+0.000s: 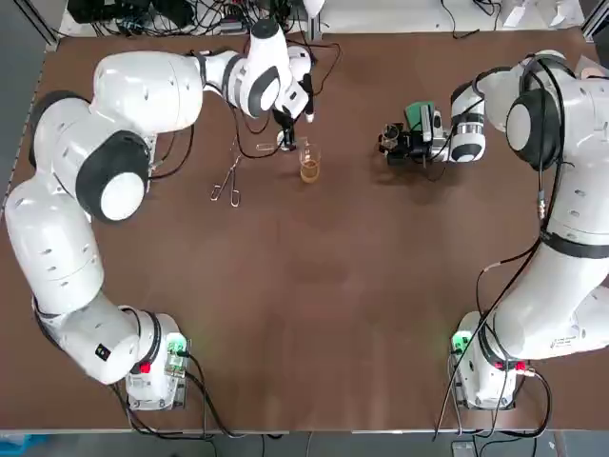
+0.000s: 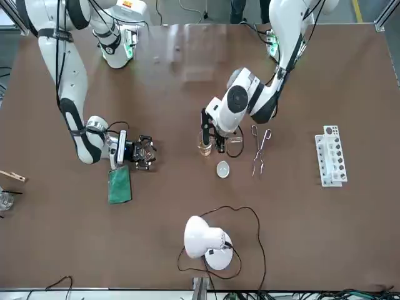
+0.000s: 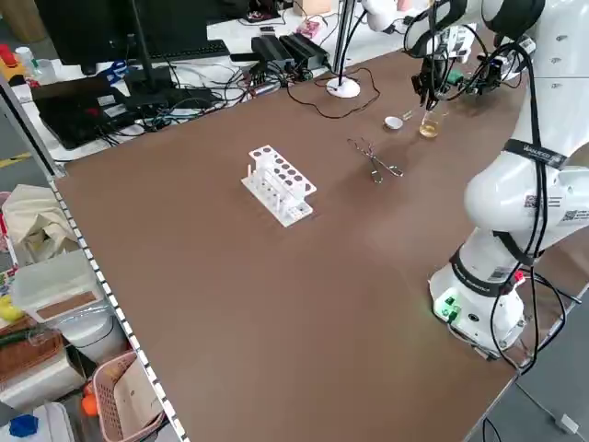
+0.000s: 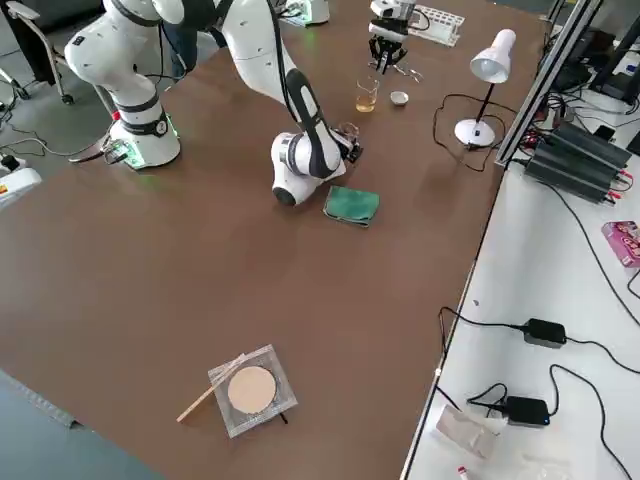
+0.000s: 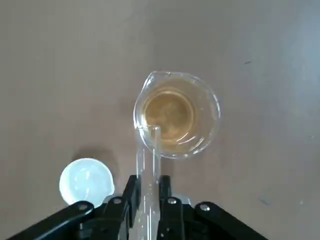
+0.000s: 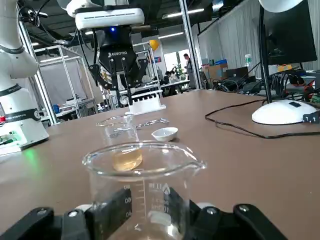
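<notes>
A small glass beaker (image 5: 176,114) with amber liquid stands on the brown table (image 1: 314,314). My left gripper (image 5: 147,186) hangs just above it, shut on a clear glass tube (image 5: 148,160) whose open end reaches over the beaker's rim. In the top view the left gripper (image 1: 291,124) is just behind this beaker (image 1: 309,168). A white dish (image 5: 86,181) lies beside it. Further right, my right gripper (image 1: 392,143) is low at the table, shut on a larger empty beaker (image 6: 142,180).
Metal tongs (image 1: 228,181) lie left of the amber beaker. A green cloth (image 2: 119,184) lies behind the right gripper. A white tube rack (image 2: 330,155) stands at the far left, a desk lamp (image 2: 206,240) with its cable at the back, and a wire gauze (image 4: 250,390) at the right.
</notes>
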Robot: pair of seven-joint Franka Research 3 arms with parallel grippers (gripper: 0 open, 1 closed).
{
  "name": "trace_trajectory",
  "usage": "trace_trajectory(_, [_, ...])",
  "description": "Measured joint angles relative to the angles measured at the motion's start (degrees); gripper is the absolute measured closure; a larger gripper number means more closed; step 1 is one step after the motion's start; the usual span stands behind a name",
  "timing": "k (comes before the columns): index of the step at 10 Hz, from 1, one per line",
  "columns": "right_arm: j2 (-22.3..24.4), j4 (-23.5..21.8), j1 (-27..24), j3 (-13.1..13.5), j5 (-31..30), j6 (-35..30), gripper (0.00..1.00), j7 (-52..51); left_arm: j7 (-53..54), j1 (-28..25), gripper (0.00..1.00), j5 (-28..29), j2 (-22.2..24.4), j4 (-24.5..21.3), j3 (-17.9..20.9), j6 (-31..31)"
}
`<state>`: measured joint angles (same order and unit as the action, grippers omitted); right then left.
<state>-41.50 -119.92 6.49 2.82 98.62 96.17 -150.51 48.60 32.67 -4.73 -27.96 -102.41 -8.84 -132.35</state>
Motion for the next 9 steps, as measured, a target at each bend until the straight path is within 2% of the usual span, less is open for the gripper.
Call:
trace_trajectory(5, [-0.1,0.0,0.0,0.0,0.0,0.0,0.62,-0.13,-1.71,1.06,0.79,1.5,-0.07,0.0,-0.01,-0.13])
trace_trajectory(9, [-0.16,0.0,0.0,0.0,0.0,0.0,0.62,-0.4,-5.07,1.6,0.79,6.35,-0.07,0.05,-0.02,-0.15])
